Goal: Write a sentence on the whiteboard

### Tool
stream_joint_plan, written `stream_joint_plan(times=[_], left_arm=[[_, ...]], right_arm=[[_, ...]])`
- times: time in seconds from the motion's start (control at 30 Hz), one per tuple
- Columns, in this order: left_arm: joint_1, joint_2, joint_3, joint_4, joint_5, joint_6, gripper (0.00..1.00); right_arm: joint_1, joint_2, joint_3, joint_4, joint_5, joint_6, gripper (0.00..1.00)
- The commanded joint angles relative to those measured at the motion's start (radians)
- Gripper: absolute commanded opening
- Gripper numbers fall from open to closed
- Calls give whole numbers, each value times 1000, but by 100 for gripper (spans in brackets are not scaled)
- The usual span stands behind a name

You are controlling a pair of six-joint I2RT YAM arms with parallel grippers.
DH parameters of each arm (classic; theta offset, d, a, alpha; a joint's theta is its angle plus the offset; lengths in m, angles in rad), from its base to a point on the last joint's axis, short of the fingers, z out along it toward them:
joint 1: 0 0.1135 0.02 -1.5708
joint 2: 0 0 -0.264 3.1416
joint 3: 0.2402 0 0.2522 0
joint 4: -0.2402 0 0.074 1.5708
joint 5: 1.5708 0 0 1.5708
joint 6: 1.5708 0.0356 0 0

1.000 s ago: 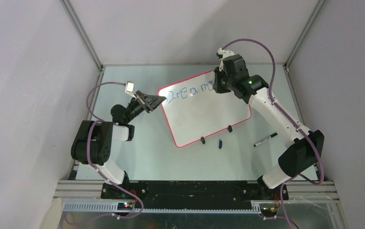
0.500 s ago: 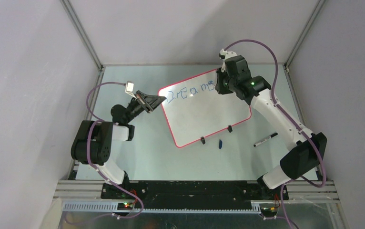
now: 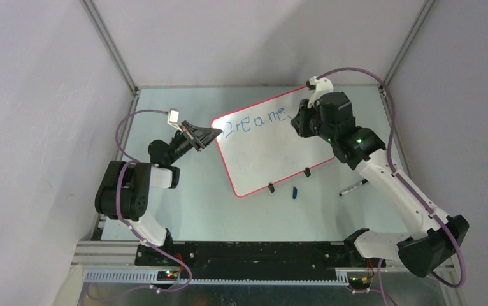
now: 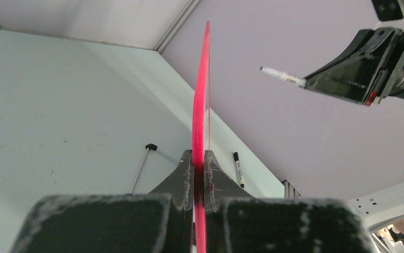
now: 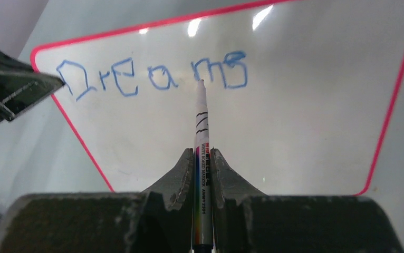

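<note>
Top external view: whiteboard (image 3: 273, 150) sits mid-surface, turned askew, its written side facing up toward the camera. Two black clip feet (image 3: 271, 187) are on its near edge. How steeply it leans I cannot tell.

Left gripper (image 3: 213, 134) is at the board's left corner. Left wrist view shows the jaws closed tight on the red-pink rim, the board seen edge-on between the pads.

Right gripper (image 3: 299, 121) hangs over the board's upper right part. Right wrist view shows the jaws pinched on a whiteboard marker (image 5: 200, 121), white barrel, tip bare and pointing at the board. In that view the tip lines up just below the letter "m". Left wrist view shows the tip apart from the board face, a clear gap between them.

Sentence (image 3: 254, 122): blue handwriting in one line along the board's top edge, starting close to the left jaws. It reads "Dreams", letters uneven, the "D" blocky. The rest of the board face is white, with glare spots near the top rim.

Surface (image 3: 197, 197), pale green: a small blue cap (image 3: 294, 191) lies just in front of the board, between the feet. A black marker (image 3: 354, 187) lies to the right of it, near the right arm and apart from the board.
</note>
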Motion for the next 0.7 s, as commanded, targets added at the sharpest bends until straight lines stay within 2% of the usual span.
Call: stream_joint_plan(times=[0.0, 0.13, 0.37, 0.67], left_arm=[[-17, -16, 13, 52, 33, 47, 0], [-17, -19, 7, 52, 26, 48, 0], [-16, -14, 6, 52, 21, 45, 0], [-17, -10, 8, 53, 16, 43, 0]], right_arm=[[55, -30, -80, 86, -6, 0, 0], [113, -99, -202, 165, 2, -34, 0], [143, -209, -420, 321, 0, -30, 0], [170, -312, -600, 512, 45, 16, 0]])
